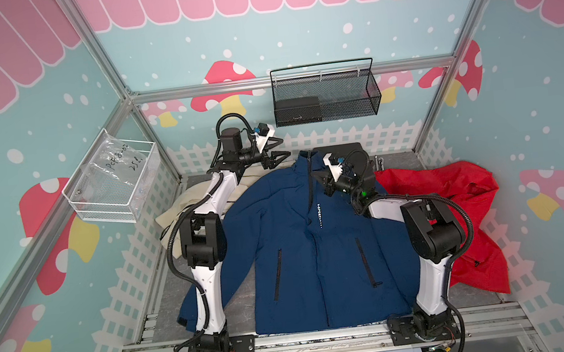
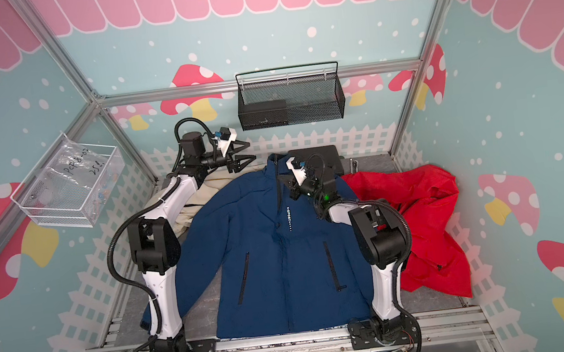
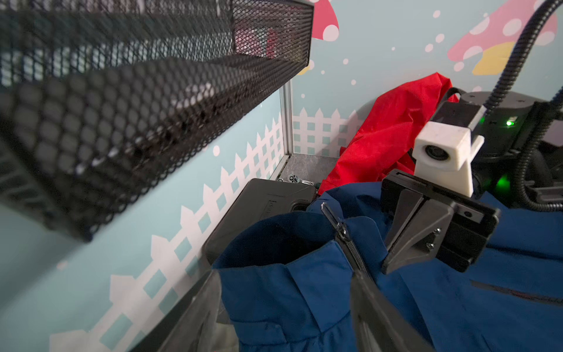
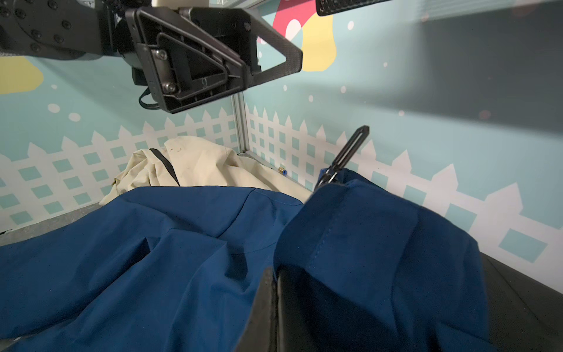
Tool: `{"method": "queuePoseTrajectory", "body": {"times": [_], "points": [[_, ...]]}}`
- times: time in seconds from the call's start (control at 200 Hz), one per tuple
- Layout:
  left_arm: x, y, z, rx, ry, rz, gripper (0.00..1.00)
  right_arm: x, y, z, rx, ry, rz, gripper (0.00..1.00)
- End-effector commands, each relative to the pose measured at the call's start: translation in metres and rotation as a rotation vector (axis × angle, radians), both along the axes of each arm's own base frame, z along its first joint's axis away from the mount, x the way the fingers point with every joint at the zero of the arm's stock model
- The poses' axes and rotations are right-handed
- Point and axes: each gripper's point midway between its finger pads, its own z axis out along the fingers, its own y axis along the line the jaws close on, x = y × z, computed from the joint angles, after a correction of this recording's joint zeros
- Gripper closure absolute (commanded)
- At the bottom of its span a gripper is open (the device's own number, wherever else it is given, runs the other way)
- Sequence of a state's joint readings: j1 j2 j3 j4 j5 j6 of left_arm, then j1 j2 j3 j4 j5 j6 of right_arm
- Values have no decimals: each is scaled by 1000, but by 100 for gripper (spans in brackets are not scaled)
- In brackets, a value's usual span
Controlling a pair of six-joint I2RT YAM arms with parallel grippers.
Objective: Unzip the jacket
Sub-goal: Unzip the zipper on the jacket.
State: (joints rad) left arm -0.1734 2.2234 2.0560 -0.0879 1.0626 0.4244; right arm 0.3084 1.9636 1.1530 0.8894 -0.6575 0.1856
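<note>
A navy blue jacket lies flat, front up, on the table in both top views. Its centre zipper is closed up to the collar. The black zipper pull sticks up at the collar's top edge. My right gripper is shut on the collar fabric just beside the zipper. My left gripper hangs open in the air, above and to the left of the collar, holding nothing.
A red jacket is bunched at the right and a beige garment lies under my left arm. A black box sits behind the collar. A black mesh basket hangs on the back wall, a white wire basket on the left wall.
</note>
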Motion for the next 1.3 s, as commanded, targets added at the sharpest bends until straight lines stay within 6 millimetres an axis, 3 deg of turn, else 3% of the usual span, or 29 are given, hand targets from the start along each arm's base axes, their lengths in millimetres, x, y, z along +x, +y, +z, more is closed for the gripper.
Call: {"method": "queuePoseTrajectory", "body": {"times": [0.0, 0.12, 0.37, 0.801, 1.296], "points": [[-13, -14, -13, 120, -118, -48, 31, -12, 1, 25, 1, -108, 41, 100], [-18, -17, -16, 157, -133, -78, 31, -13, 2, 25, 3, -107, 47, 100], [-28, -36, -49, 315, -153, -137, 31, -20, 3, 24, 16, -112, 74, 100], [-28, -61, -62, 347, -195, -165, 33, -31, 4, 22, 19, -117, 108, 100], [-29, -57, -69, 419, -195, -144, 76, -24, -5, 21, 19, -113, 60, 100]]}}
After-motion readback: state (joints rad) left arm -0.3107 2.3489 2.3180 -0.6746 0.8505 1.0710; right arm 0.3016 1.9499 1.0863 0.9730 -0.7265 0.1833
